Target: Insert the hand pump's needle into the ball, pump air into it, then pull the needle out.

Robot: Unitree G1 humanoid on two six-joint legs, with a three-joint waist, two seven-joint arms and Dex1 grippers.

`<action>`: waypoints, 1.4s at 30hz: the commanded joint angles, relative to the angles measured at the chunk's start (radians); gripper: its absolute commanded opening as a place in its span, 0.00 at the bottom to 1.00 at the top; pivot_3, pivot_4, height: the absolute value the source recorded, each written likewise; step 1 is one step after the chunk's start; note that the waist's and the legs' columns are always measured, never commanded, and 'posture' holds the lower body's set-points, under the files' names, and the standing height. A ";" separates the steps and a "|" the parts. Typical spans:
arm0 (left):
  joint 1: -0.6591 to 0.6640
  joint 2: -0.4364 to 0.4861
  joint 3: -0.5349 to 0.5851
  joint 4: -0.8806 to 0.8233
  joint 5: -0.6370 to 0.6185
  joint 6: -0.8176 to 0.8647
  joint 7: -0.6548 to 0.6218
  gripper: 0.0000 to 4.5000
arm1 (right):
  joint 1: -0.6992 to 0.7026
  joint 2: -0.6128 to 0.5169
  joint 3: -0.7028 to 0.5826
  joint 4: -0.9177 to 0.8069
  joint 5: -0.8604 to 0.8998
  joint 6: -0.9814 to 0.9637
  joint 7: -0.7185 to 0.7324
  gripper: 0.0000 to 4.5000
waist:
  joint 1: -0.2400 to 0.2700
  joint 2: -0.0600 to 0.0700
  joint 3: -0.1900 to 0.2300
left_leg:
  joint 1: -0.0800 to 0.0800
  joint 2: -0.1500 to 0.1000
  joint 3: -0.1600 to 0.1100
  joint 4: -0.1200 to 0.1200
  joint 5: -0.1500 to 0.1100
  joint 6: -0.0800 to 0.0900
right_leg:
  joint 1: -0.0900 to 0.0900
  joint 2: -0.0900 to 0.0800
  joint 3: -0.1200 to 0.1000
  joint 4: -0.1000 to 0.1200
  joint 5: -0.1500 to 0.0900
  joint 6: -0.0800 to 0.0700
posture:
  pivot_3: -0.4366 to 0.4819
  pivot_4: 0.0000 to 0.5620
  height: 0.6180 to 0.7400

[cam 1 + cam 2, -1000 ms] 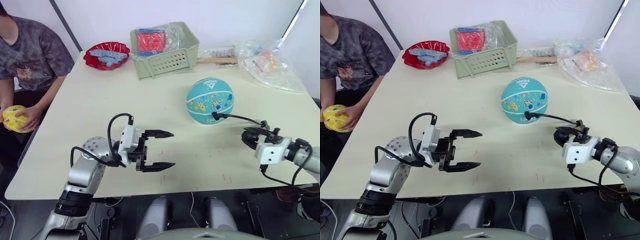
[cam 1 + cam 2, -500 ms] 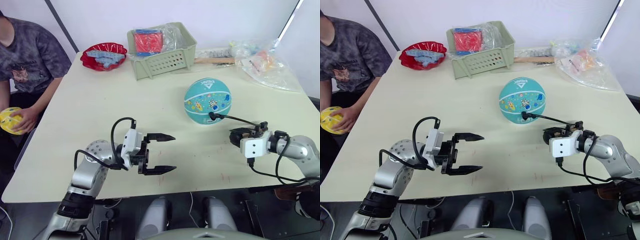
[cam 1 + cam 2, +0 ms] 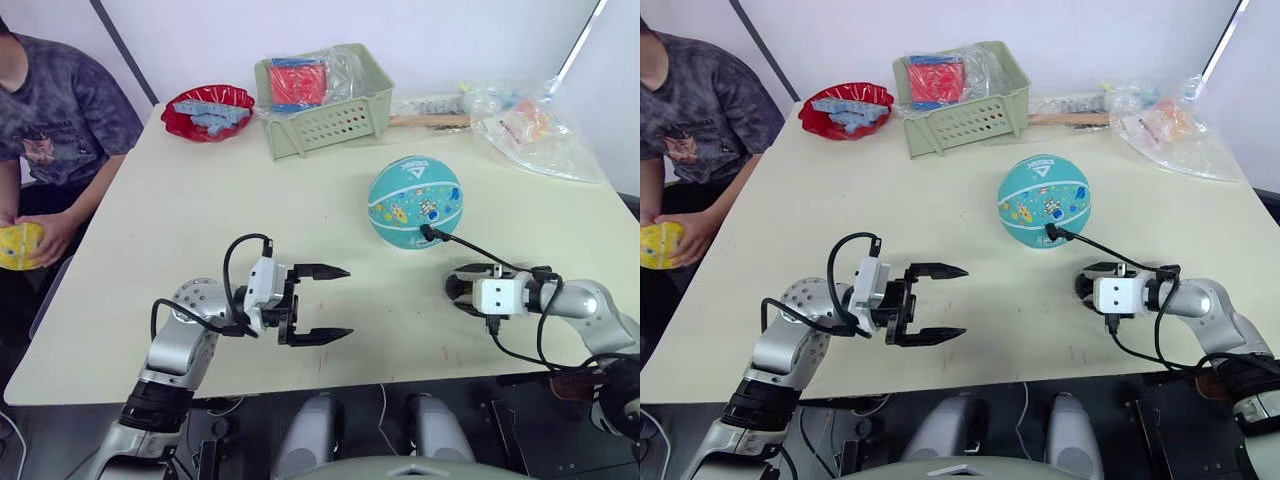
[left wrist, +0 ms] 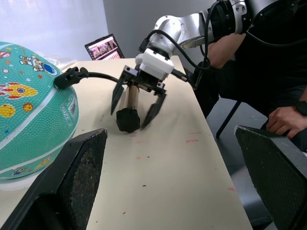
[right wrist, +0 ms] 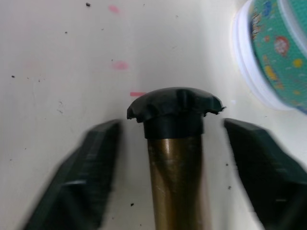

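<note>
A pale green slotted basket (image 3: 330, 105) holding a red packet in clear wrap stands at the far side of the cream table (image 3: 200, 230); beside the basket sits a red bowl (image 3: 210, 112), on its other side a wooden-handled tool (image 3: 430, 121) and crumpled plastic bags (image 3: 535, 130), while a seated person (image 3: 55, 110) holds a yellow ball (image 3: 20, 246) well apart from the basket

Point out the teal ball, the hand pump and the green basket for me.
ball (image 3: 414, 200), left eye view, centre of its printed face.
hand pump (image 5: 176, 179), right wrist view, bronze tube below the black cap.
green basket (image 3: 335, 121), left eye view, perforated front wall.
</note>
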 commanded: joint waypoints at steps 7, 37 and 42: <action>-0.022 -0.005 -0.007 -0.030 -0.009 0.013 0.017 1.00 | 0.135 -0.076 -0.120 -0.265 0.202 -0.047 0.021 0.98 | -0.001 0.001 0.000 | 0.000 0.000 0.000 0.000 0.000 0.000 | 0.000 0.000 0.000 0.001 0.000 0.000 | 0.48 0.27 0.98; -0.546 -0.301 -0.019 0.351 0.118 0.137 0.398 1.00 | 0.751 0.191 -0.542 -0.974 0.824 0.401 -0.159 0.98 | 0.027 -0.001 0.001 | 0.001 -0.001 -0.002 0.001 -0.002 0.004 | 0.001 0.002 0.001 0.001 0.001 0.000 | 0.48 0.27 0.98; -0.666 -0.370 -0.013 0.520 0.176 0.090 0.469 1.00 | 0.756 0.224 -0.520 -0.998 0.811 0.413 -0.164 0.98 | 0.024 -0.002 0.002 | 0.001 -0.001 -0.002 0.002 -0.002 0.004 | 0.000 0.002 0.002 0.001 0.001 0.000 | 0.48 0.27 0.98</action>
